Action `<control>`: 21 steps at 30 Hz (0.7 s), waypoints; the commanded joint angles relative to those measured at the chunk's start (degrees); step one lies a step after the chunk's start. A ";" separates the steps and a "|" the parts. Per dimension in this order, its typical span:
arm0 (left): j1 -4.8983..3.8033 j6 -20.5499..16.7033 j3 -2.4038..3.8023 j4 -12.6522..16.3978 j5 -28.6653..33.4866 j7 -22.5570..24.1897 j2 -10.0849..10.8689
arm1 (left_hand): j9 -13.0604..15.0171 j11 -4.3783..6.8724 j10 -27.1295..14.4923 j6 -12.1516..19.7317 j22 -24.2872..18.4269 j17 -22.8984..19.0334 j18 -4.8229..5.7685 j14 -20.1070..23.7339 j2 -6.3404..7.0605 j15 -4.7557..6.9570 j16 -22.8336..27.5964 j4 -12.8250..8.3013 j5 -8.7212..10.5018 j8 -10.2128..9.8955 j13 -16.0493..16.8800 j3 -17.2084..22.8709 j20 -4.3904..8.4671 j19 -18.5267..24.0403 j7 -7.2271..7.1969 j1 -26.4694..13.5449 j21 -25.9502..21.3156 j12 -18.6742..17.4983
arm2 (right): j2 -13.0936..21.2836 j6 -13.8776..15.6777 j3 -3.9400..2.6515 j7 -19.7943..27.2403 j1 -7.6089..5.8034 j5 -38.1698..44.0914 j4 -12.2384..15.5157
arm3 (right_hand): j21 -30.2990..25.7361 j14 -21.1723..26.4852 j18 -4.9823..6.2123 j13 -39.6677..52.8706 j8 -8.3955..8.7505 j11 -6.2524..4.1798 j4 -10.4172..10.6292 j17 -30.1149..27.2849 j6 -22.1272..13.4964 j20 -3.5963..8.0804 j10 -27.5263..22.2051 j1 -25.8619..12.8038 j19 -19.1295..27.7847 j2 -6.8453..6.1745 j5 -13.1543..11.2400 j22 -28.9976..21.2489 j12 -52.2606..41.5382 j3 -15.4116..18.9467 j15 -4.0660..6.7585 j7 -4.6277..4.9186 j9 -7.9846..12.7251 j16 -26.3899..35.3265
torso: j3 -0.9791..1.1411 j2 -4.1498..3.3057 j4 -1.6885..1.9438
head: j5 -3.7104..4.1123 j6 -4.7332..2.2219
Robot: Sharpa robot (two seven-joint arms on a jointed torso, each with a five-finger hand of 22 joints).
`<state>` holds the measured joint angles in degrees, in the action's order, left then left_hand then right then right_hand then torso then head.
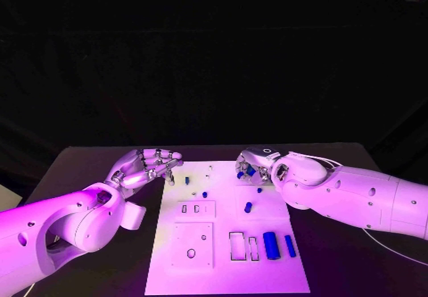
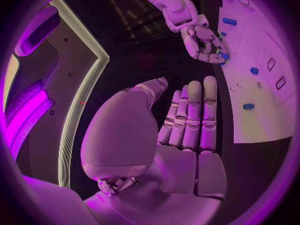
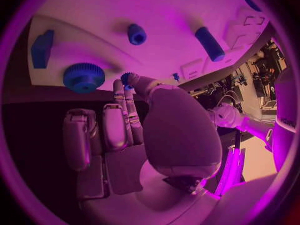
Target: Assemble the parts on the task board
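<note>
1. The left hand [image 1: 147, 166] hovers at the far left edge of the task board [image 1: 227, 272], over the black table [image 1: 80, 167]. Its fingers [image 2: 190, 117] lie straight and close together, the thumb apart from them, and it holds nothing.
2. A small blue peg [image 1: 187, 180] stands on the board just beside the left fingertips, not touching them.
3. The right hand [image 1: 258, 166] hangs over the far right part of the board, fingers curled downward. In the right wrist view a small blue part [image 3: 127, 78] sits at the tips of the thumb and one finger; whether it is truly pinched I cannot tell.
4. Just ahead of the right fingertips lies a blue toothed wheel [image 3: 84, 77], with a blue block [image 3: 42, 48] beside it.
5. Further out from the right hand, a short blue cylinder [image 3: 137, 34] and a longer blue rod [image 3: 209, 43] rest on the board.
6. Well short of both hands, on the near right part of the board, a thick blue cylinder [image 1: 271, 245] and a thinner blue bar [image 1: 290, 245] lie side by side, next to rectangular slots [image 1: 237, 245].
</note>
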<state>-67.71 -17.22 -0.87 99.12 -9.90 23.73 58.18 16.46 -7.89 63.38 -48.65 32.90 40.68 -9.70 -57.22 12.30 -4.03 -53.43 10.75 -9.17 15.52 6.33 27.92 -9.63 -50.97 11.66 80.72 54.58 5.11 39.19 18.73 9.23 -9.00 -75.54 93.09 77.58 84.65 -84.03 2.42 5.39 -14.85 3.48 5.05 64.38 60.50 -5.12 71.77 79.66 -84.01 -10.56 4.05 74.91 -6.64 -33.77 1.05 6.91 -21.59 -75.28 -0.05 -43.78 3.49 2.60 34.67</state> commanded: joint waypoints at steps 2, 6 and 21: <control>-0.09 1.12 0.05 0.02 0.33 0.12 -0.02 | 0.08 -0.13 -0.32 0.39 0.08 -0.02 -0.76 0.07 -0.03 -0.08 -0.28 -0.02 0.14 0.04 0.06 0.22 -0.09 0.43 -0.08 -0.26 0.31 -0.27 | 0.00 5.14 -0.04 -0.73 -0.02 0.68 0.84 | 0.26 -1.35 -0.61 0.76 -0.28 -0.39 -0.05 -0.12 0.40 0.35 0.72 0.37 -1.91 0.22 0.70 7.42 -0.12 -0.05 0.28 -0.12 -0.31 -0.34 | -0.06 -0.03 0.01 | -0.07 -0.30; -0.09 1.18 0.05 -0.09 0.34 0.04 -0.01 | 0.11 -0.12 -0.32 0.38 0.12 -0.03 -0.76 0.06 -0.04 -0.07 -0.32 -0.06 0.13 0.05 0.06 0.26 -0.09 0.46 -0.09 -0.20 0.38 -0.27 | -0.65 6.46 -0.17 -1.75 -0.23 0.57 1.02 | 0.23 -1.35 -0.60 0.79 -0.33 -0.39 -0.02 -0.15 0.42 0.35 0.73 0.23 -1.88 0.16 0.78 7.38 -0.10 -0.04 0.28 -0.14 -0.38 -0.34 | -0.09 -0.01 0.02 | -0.17 -0.59; -0.09 1.49 0.05 -0.33 0.37 -0.01 -0.31 | 0.16 -0.12 -0.33 0.39 0.24 -0.06 -0.78 0.05 -0.07 -0.06 -0.40 -0.17 0.15 0.07 0.08 0.36 -0.08 0.54 -0.09 -0.06 0.58 -0.27 | -8.78 8.83 -0.40 -1.99 -0.48 0.09 -6.86 | 0.22 -1.35 -0.59 0.83 -0.37 -0.39 -0.12 -0.14 0.36 0.36 0.62 0.07 -1.87 -0.12 0.97 7.37 0.05 -0.08 0.29 -0.14 -0.56 -0.40 | -0.12 -0.27 0.32 | -0.64 -1.23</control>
<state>-67.72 -16.91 -0.87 98.75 -9.78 23.46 58.02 16.57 -7.89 63.38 -48.65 33.09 40.67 -9.70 -57.22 12.30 -4.03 -53.51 10.59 -9.17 15.52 6.32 28.07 -9.84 -50.77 11.67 80.72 54.97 5.11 30.84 26.00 8.86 -11.02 -76.01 93.01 71.30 84.65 -84.03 2.42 5.40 -14.88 3.48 5.04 64.18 60.42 -5.13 71.77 79.64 -84.00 -10.57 4.73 74.90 -6.62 -33.75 1.04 6.93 -22.04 -75.50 -0.18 -43.95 3.75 2.04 33.53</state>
